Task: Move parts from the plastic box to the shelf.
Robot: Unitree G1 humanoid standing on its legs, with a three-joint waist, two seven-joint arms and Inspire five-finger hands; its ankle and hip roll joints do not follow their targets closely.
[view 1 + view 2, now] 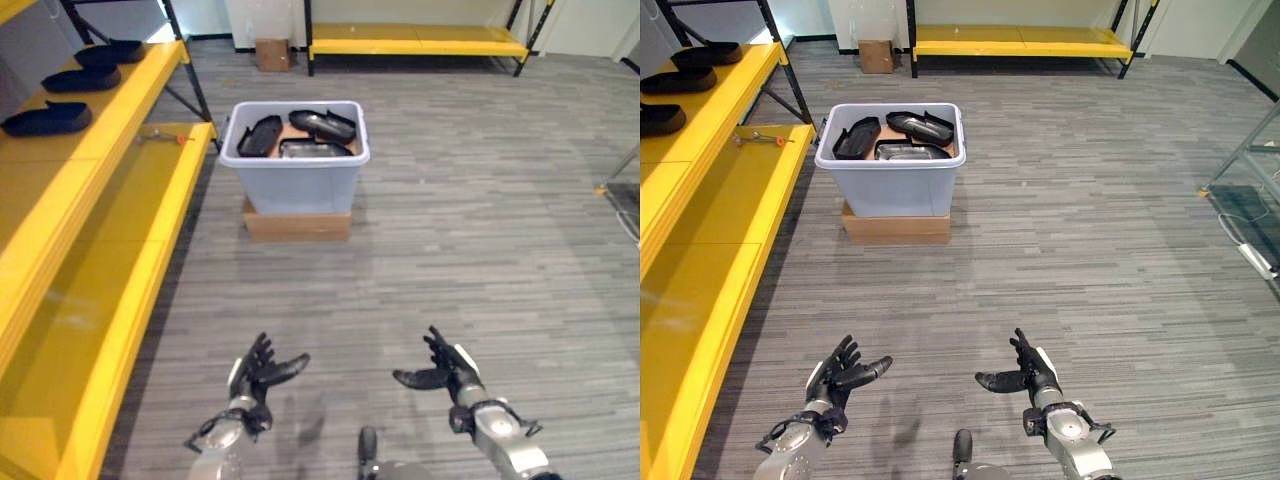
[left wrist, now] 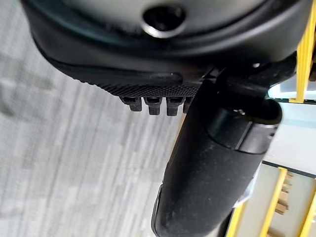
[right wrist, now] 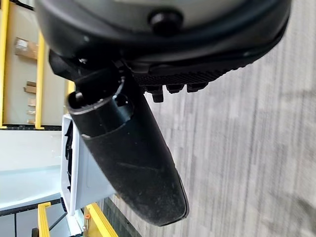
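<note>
At nine to ten o'clock the yellow shelf [image 1: 150, 90] runs away from the robot in two tiers; three black parts [image 1: 47, 119] lie in a row on its upper tier, each with its long axis across the shelf. A small tool [image 1: 160, 137] lies at the far end of the lower tier. At twelve o'clock, well ahead on the grey floor [image 1: 480, 230], the pale box [image 1: 294, 170] stands on a flat carton [image 1: 297, 222]. At least three more black parts [image 1: 322, 125] lie side by side in it, long axes pointing different ways. Behind it, one small carton [image 1: 272, 53] sits by the wall beside one tall yellow rack [image 1: 415, 45]. At six o'clock, the left hand [image 1: 258, 377] and right hand [image 1: 446, 372] hover over the floor, palms facing each other, fingers spread, holding nothing.
</note>
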